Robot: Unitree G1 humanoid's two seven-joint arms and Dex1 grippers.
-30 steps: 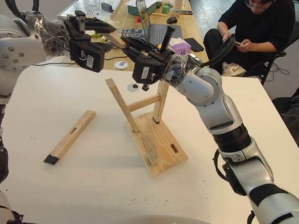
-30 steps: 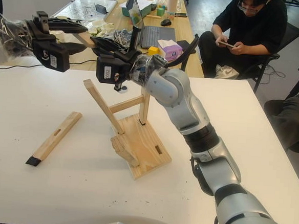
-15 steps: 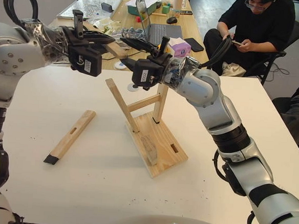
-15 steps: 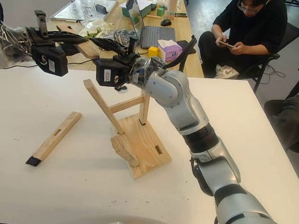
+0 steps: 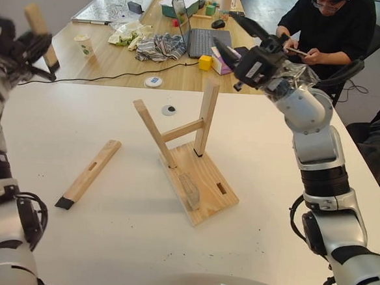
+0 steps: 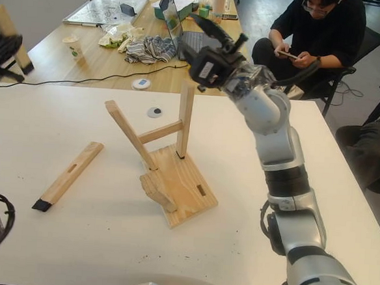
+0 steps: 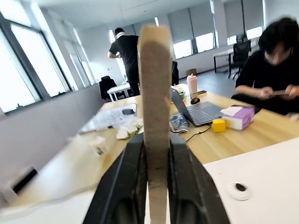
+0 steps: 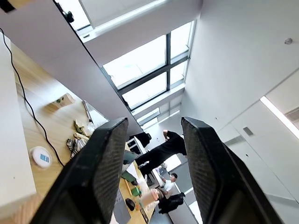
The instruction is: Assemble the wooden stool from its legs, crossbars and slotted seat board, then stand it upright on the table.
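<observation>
One crossbar [image 7: 154, 93] between left jaws (right gripper [image 5: 225, 31] sticker [image 5: 252, 69] illegible).

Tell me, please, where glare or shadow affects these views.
Left wrist view: bright windows glare beside the wooden crossbar clamped in the left tool. Right wrist view: the open right tool looks dark against glowing skylights. Left eye view: even light, only faint shadows by the seat board on the white table.
</observation>
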